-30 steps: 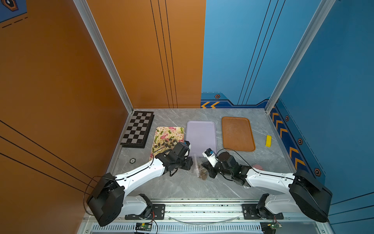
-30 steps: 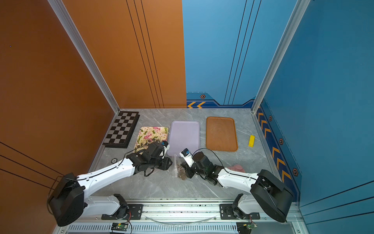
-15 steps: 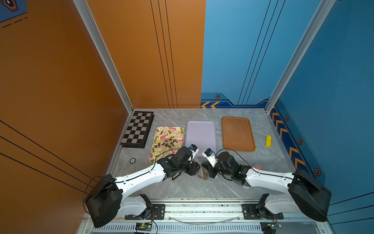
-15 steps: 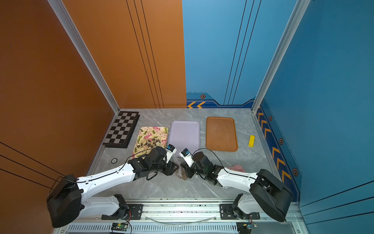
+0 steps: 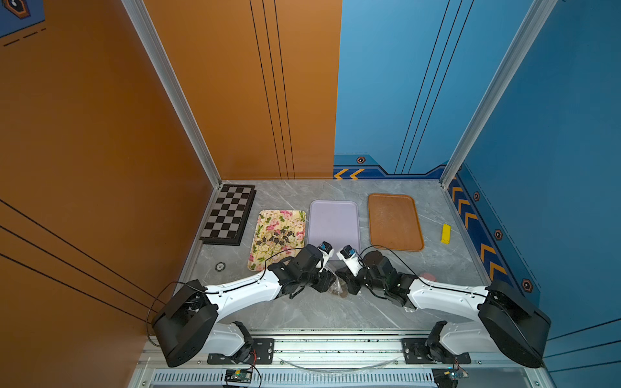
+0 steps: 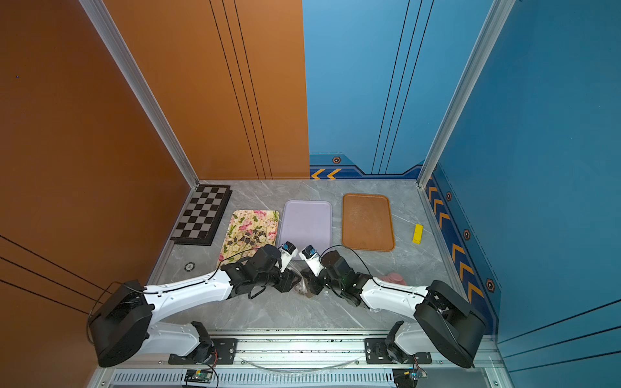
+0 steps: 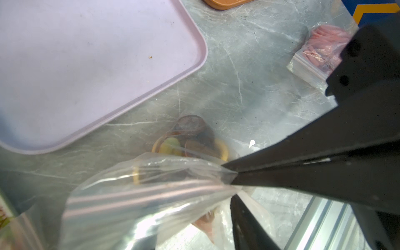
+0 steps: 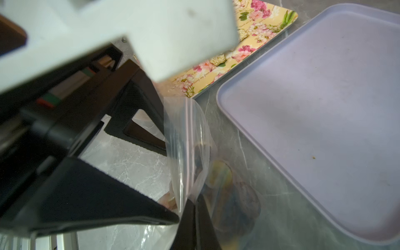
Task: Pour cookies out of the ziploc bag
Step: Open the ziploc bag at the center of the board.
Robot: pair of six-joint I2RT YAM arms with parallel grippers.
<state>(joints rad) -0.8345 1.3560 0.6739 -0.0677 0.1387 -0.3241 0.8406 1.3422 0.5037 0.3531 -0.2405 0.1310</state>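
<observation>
Clear plastic ziploc bag [image 7: 151, 188] upright on grey bench [image 7: 249, 86] just beside lilac tray [image 7: 86, 65], zip edge uppermost, cookies [image 7: 190, 138] sagged at its bottom, right end effector [image 7: 232, 175] clamped on one zip corner, zip line running from there toward left end effector [image 8: 172, 185], its jaws apart.

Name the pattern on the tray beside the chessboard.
The tray shows pink flowers on yellow; clearest in a top view.

Bare grey marble worktop [image 5: 336, 312] runs along the near edge and around the small yellow block [image 5: 446, 233]. The floral rectangular tray [image 5: 268, 218], lilac plastic tray [image 5: 334, 221] and orange-brown tray [image 5: 395, 221] stand side by side with narrow gaps. The left claw [image 8: 172, 184], the right claw [image 7: 230, 176] and the clear ziploc bag [image 7: 151, 190] crowd the centre.
</observation>
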